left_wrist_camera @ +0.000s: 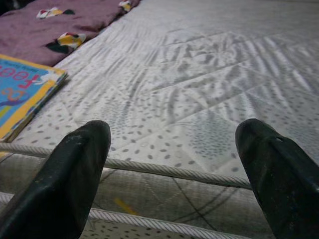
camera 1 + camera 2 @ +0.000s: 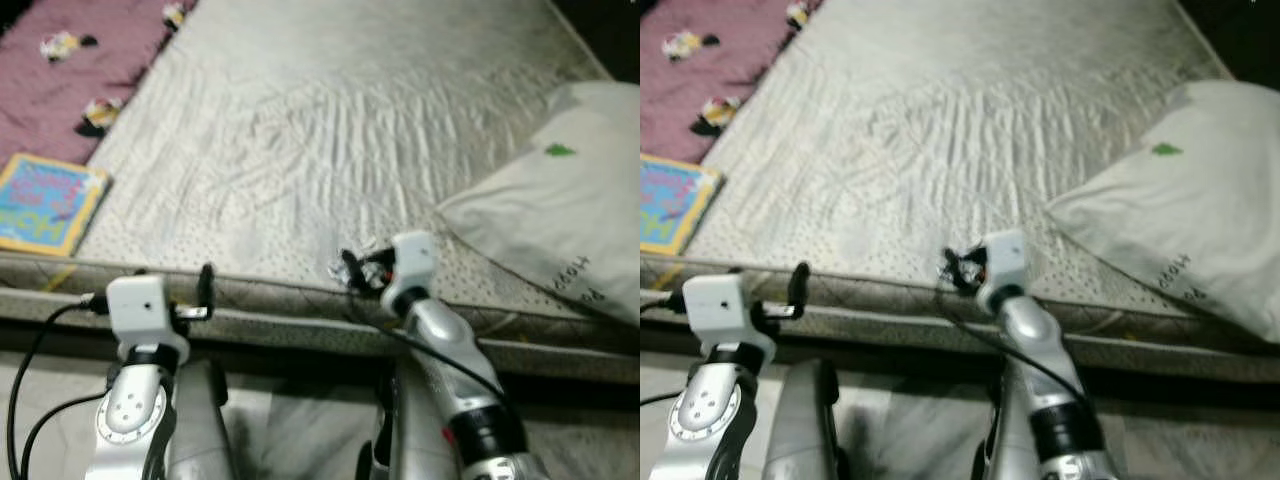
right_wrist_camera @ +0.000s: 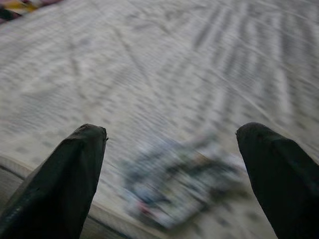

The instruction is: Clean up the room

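Wrapper (image 3: 179, 186) on mattress (image 2: 330, 130) edge, between spread right end effector (image 3: 172, 174) fingers.

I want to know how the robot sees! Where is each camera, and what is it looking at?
Left eye view: on the head, looking down at the mattress, both arms below.
Right eye view: beside it, same scene, pillow on the right.
Left wrist view: along the open left gripper toward the book.
Right wrist view: along the open right gripper at a blurred wrapper.
Shared: all show the mattress.
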`<state>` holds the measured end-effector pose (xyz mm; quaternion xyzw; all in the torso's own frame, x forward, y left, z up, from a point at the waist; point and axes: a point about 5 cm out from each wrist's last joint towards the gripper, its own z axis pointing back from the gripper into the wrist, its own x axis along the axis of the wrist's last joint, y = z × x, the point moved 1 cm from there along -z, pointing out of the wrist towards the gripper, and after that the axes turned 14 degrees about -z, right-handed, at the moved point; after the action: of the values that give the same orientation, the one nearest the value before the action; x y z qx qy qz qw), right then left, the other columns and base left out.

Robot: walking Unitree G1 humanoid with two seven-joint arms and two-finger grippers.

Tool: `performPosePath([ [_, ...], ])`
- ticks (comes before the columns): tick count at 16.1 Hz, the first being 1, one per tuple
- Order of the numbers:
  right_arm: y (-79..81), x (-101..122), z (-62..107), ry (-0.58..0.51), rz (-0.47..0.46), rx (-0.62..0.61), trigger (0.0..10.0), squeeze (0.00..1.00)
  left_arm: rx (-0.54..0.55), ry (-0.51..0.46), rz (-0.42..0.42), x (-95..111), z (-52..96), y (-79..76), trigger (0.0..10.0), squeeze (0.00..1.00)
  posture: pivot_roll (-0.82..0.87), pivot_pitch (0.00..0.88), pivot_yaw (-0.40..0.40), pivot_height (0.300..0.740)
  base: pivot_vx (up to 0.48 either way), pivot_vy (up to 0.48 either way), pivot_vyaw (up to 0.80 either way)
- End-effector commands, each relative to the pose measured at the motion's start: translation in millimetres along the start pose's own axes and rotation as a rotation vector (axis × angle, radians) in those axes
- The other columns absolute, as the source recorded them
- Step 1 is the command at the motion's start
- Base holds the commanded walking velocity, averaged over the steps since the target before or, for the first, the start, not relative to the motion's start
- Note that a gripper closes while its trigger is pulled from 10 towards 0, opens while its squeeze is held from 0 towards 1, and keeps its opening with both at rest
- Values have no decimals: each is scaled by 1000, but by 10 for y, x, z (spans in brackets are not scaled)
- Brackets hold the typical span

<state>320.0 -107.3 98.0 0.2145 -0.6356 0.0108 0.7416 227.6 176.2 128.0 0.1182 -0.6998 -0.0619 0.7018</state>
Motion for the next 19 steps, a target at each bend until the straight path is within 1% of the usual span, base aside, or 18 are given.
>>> performPosePath([
  [1, 26, -83, 16, 23, -8, 9, 10000, 0, 12, 26, -4, -22, 53, 35, 10000, 0, 62, 219, -46, 491, 0, 0, 0],
  [2, 86, -110, -11, 30, -16, 31, 10000, 0, 25, 41, -8, -15, 107, 63, 10000, 0, 78, 238, -44, 471, 0, 0, 0],
  [4, 150, -70, -64, -3, -14, 49, 10000, 0, 33, 49, -11, -1, 162, 86, 10000, 0, 102, 262, -38, 471, 0, 0, 0],
  [5, 187, -26, -125, -31, -7, 60, 10000, 0, 34, 47, -17, 15, 178, 92, 10000, 0, 111, 266, -34, 471, 0, 0, 0],
  [8, 234, 120, -281, -92, -3, 56, 10000, 0, 34, 39, -28, 71, 176, 105, 10000, 0, 128, 264, -26, 471, 0, 0, 0],
  [11, 256, 295, -440, -166, -2, 17, 10000, 0, 36, 38, -41, 108, 186, 133, 10000, 0, 152, 264, -28, 471, 0, 0, 0],
  [12, 275, 309, -465, -171, -3, 18, 10000, 0, 38, 40, -45, 106, 198, 139, 10000, 0, 156, 264, -32, 471, 0, 0, 0],
  [15, 379, 281, -518, -173, -16, 32, 10000, 0, 51, 46, -49, 109, 227, 150, 10000, 0, 170, 259, -44, 471, 0, 0, 0],
  [16, 463, 224, -547, -162, -14, 41, 10000, 0, 57, 48, -50, 116, 236, 148, 10000, 0, 177, 258, -48, 471, 0, 0, 0],
  [17, 561, 120, -580, -120, 16, 43, 10000, 0, 58, 48, -50, 121, 245, 142, 10000, 0, 183, 257, -49, 471, 0, 0, 0],
  [19, 630, 18, -604, -77, 27, 26, 10000, 0, 56, 48, -52, 123, 241, 138, 10000, 0, 187, 254, -50, 471, 0, 0, 0],
])
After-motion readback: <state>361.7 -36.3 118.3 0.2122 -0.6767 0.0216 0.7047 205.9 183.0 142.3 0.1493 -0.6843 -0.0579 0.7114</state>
